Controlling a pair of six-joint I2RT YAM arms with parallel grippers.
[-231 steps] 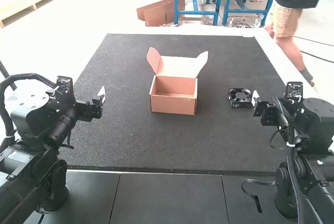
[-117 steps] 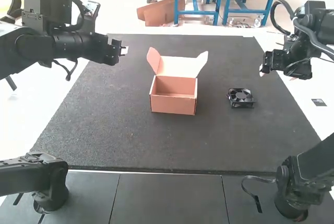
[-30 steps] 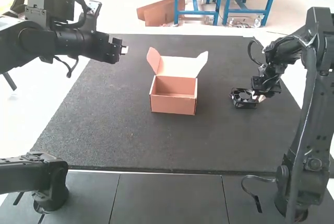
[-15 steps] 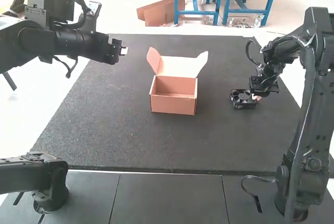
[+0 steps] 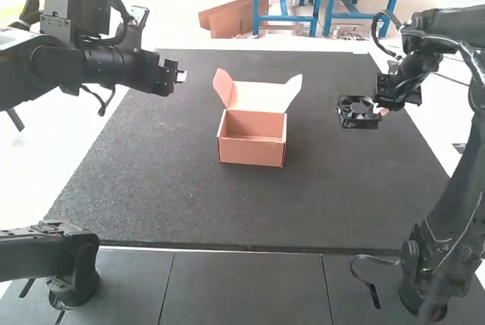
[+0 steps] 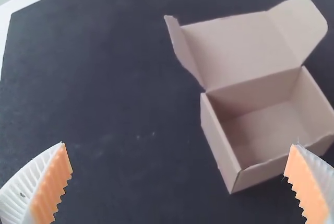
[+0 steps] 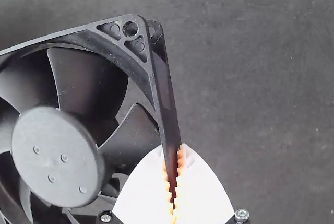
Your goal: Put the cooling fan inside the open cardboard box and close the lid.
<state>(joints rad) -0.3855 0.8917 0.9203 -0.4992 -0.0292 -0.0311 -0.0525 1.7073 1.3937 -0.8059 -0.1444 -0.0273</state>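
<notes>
From above, my right gripper (image 5: pixel 381 105) is clamped on the cooling fan (image 5: pixel 357 111), a black square frame around a round hub and curved blades, held roughly flat to the right of the open cardboard box (image 5: pixel 252 137) and well apart from it. My left gripper (image 5: pixel 178 76) hangs over the surface's (image 5: pixel 189 189) far left, a dark, grainy mat with a pale border. At my left wrist, 2 white ribbed fingers (image 6: pixel 21 195) with orange pads stand wide apart, the box's hollow between them. At my right wrist, the pads (image 7: pixel 172 182) pinch the fan's thin frame wall.
</notes>
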